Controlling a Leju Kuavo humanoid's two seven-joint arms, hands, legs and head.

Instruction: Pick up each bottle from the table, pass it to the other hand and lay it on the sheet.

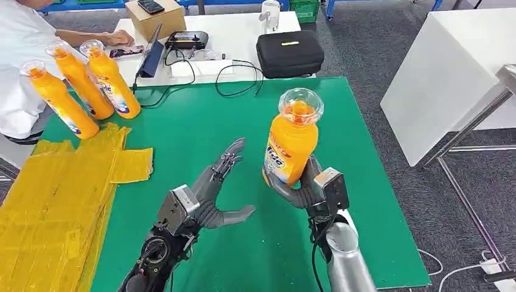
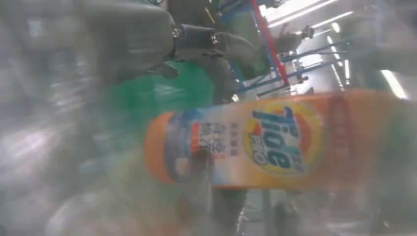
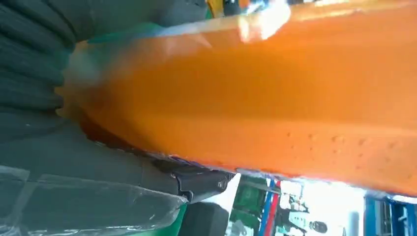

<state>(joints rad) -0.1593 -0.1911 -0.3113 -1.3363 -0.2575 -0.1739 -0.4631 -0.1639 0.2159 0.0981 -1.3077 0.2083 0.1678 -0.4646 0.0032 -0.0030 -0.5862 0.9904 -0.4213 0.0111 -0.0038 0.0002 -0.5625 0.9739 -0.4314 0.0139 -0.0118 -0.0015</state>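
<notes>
Left hand (image 1: pixel 210 194) low over green table (image 1: pixel 201 140), fingers spread, holding nothing; right hand (image 1: pixel 307 188) beside it, gripping orange Tide bottle (image 1: pixel 292 143) upright above table, clear cap up. Yellow sheet (image 1: pixel 55 201) at left edge; three orange bottles (image 1: pixel 79 91) standing beyond it, caps up

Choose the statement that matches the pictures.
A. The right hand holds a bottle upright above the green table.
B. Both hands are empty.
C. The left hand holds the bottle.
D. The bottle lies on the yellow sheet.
A: the right hand grips the orange bottle upright; the left hand is open beside it.
</notes>
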